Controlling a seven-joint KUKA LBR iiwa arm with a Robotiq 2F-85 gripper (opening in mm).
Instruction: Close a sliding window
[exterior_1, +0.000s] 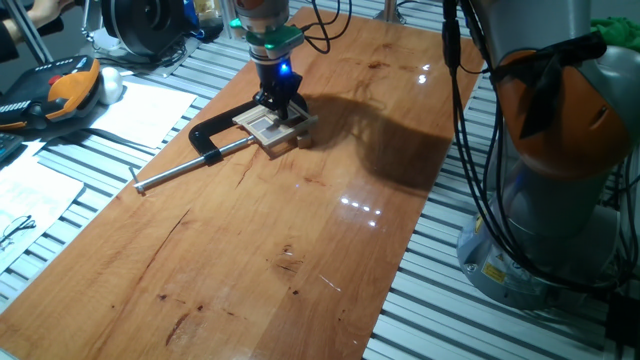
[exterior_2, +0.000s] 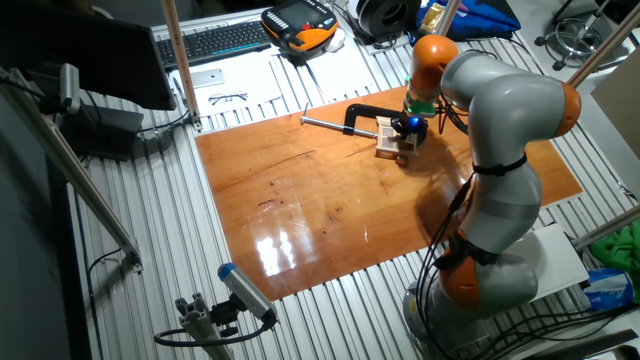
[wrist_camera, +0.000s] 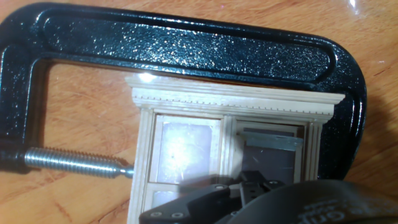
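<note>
Lying directly under tool (exterior_1: 280, 108): sliding window (wrist_camera: 211, 143)

— Which colours has the sliding window (wrist_camera: 205, 124)?
— Pale bare wood, with greyish panes. The clamp (wrist_camera: 186, 46) is speckled glossy black, its screw (wrist_camera: 74, 163) silver, the table (exterior_1: 300, 240) reddish-brown.
</note>
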